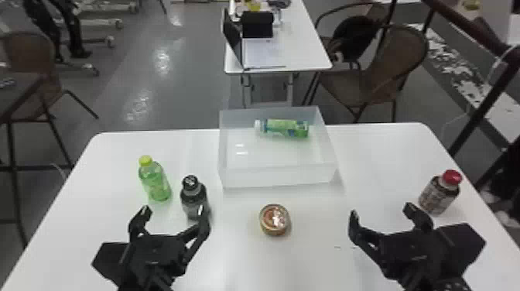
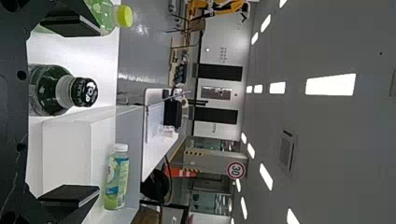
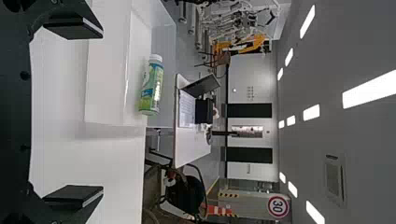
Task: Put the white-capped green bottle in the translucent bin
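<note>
The white-capped green bottle lies on its side inside the translucent bin, along the far wall, its cap toward the left. My left gripper is open over the near left of the table, short of the dark-capped bottle. My right gripper is open over the near right side. In the left wrist view the left gripper has its fingers wide apart, with the green bottle beyond them. The right wrist view has the right gripper open, and the bottle in the bin.
A yellow-capped green bottle and a black-capped dark bottle stand at the left. A small round tin sits in front of the bin. At the right is a red-capped dark bottle, close to my right gripper.
</note>
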Motion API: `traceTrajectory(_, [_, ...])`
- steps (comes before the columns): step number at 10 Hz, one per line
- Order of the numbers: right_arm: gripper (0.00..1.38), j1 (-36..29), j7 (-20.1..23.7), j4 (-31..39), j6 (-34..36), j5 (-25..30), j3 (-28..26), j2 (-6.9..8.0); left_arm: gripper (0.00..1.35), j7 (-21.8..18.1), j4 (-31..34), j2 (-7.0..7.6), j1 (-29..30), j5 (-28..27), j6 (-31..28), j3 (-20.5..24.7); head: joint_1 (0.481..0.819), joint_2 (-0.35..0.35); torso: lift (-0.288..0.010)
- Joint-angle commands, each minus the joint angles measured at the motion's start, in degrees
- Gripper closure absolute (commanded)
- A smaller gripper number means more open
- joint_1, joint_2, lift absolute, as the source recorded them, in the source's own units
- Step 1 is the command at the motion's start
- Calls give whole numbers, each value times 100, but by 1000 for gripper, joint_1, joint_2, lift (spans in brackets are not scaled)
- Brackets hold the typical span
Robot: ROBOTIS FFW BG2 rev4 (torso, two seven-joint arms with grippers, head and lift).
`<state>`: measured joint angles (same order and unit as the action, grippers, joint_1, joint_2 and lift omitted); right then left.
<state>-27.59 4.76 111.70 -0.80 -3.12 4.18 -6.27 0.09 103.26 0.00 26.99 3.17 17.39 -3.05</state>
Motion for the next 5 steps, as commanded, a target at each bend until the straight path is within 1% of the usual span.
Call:
traceTrajectory(1, [121, -19, 7, -52, -17, -31, 4, 38, 113, 0, 28, -15, -1, -27, -43, -3, 695, 26, -47])
traceTrajectory(3, [119, -1, 7, -69, -17, -75, 13, 38, 111, 105, 124, -15, 34, -177, -140, -3, 695, 27, -47])
traceTrajectory(5, [121, -1, 7, -69, 18, -128, 4, 29, 111, 131, 133, -15, 43, -177, -148, -3, 695, 30, -47])
